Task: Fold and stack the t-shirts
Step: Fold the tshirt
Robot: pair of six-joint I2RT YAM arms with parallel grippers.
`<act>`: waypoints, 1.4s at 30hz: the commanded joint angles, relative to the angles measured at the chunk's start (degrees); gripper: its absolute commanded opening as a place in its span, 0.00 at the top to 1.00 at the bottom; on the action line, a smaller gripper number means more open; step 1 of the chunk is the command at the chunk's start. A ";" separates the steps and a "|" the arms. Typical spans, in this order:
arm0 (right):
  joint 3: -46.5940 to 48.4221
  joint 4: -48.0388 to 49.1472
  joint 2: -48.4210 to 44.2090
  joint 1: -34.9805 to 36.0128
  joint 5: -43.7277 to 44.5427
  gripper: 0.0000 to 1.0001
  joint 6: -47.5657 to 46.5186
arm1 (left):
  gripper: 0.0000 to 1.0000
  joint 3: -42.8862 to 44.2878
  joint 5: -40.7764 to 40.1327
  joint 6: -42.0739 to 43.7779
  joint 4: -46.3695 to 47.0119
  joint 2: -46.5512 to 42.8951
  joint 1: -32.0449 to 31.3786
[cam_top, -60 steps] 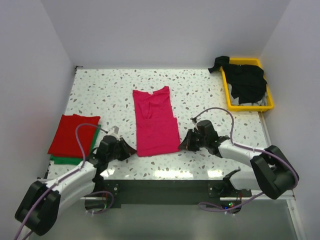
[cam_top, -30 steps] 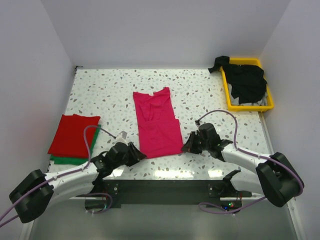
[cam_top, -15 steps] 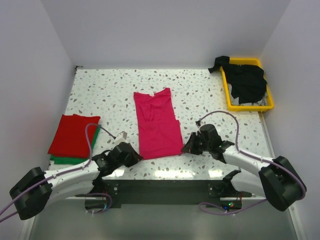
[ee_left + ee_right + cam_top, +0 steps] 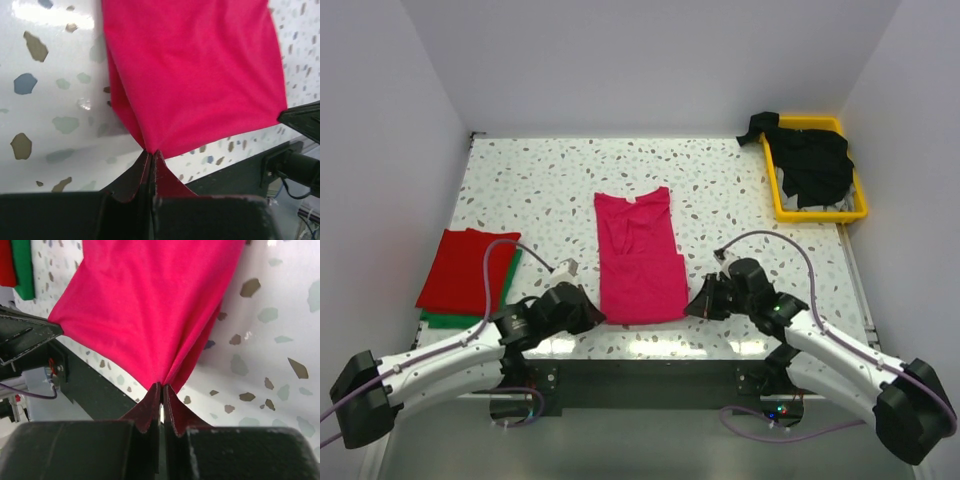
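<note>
Down at the bottom of the top view, both arms reach low over the front edge of the counter [image 4: 540, 190], the left arm [image 4: 440, 355] coming in from the lower left and the right arm [image 4: 840, 345] from the lower right. The left jaws are pressed together on the lower-left corner of the magenta-pink t-shirt [image 4: 638, 255], and the left wrist view confirms it: the tips meet with a pinch of pink cloth [image 4: 195, 70] between them, and the fabric fans out from there toward the top of the frame. It's the same on the other side, where the right jaws are clamped tight on the lower-right corner of the hem and the right wrist view shows the pink cloth [image 4: 155, 300] gathered into creases at the tips. The shirt itself lies in the middle of the frame as a long narrow strip, hem toward the arms and collar at the upper end. Over at the left of the frame, well apart from it, the red t-shirt [image 4: 465, 268] sits folded on top of the green t-shirt [image 4: 450, 320], with green peeking out along the red's lower edge. In the upper right corner, black t-shirts [image 4: 810, 165] are heaped in a yellow tray [image 4: 817, 212] with one end spilling over its upper-left rim, though how many are in that pile is hard to say.
</note>
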 commanded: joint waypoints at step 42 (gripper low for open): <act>88.76 -7.11 77.91 -21.96 -12.34 0.98 -2.48 | 1.00 68.98 30.01 27.14 12.49 69.55 45.11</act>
